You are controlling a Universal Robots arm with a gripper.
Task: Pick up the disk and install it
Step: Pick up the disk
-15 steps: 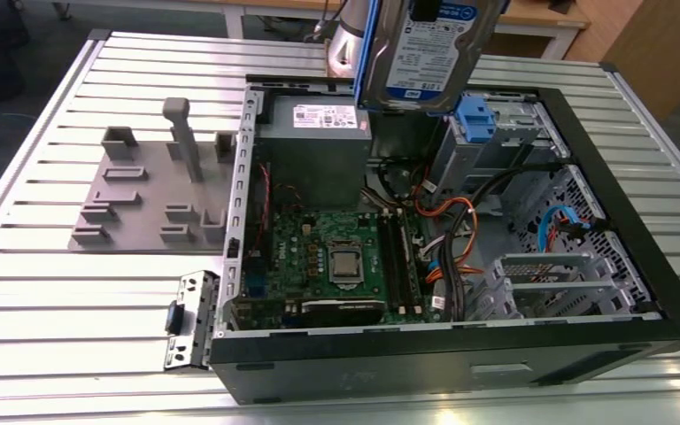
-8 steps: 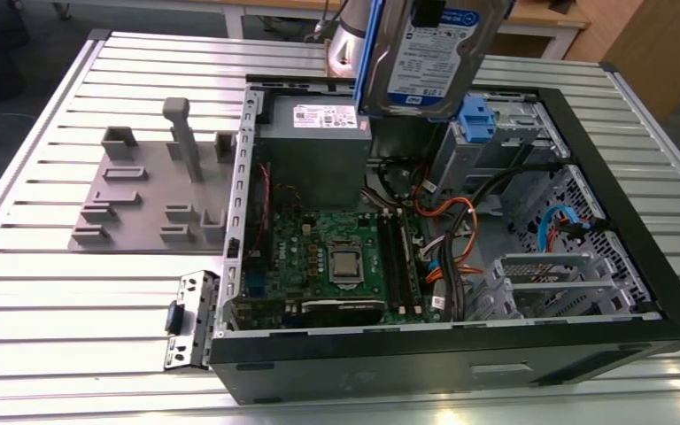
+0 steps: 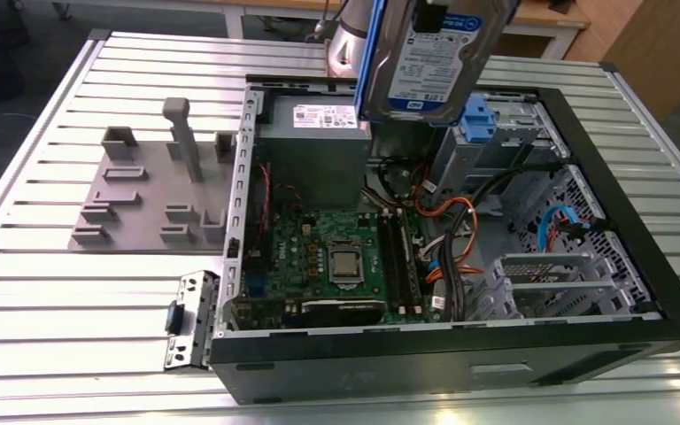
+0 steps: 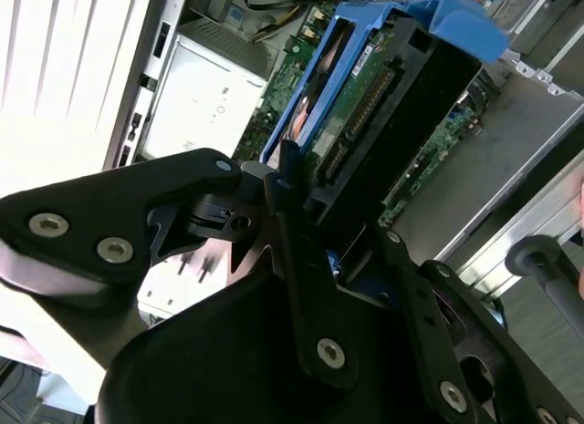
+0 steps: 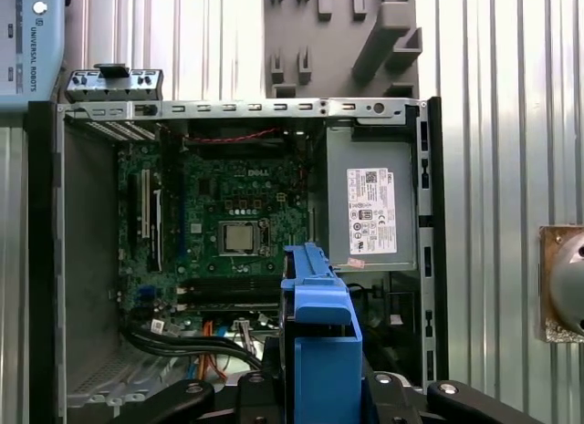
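Gripper [image 4: 306, 191] closed on the disk [image 4: 365, 105], clamped across its blue carrier frame in the second wrist view. The disk runs straight out from the gripper, long axis in line with it. Exterior view: disk [image 3: 435, 57] held in the air, upright, label side to the camera, lower end hanging over the open computer case [image 3: 623, 292], between the power supply [image 3: 316, 142] and the drive bay with its blue tab [image 3: 482, 119]. No contact with the case, as far as I can judge. First wrist view looks down past the carrier onto the motherboard [image 5: 228, 232]. Disk's upper end is cut off at the exterior view's edge. The bay slot itself is hard to make out behind the disk and cables. Case sits on the counter [image 3: 57, 292].
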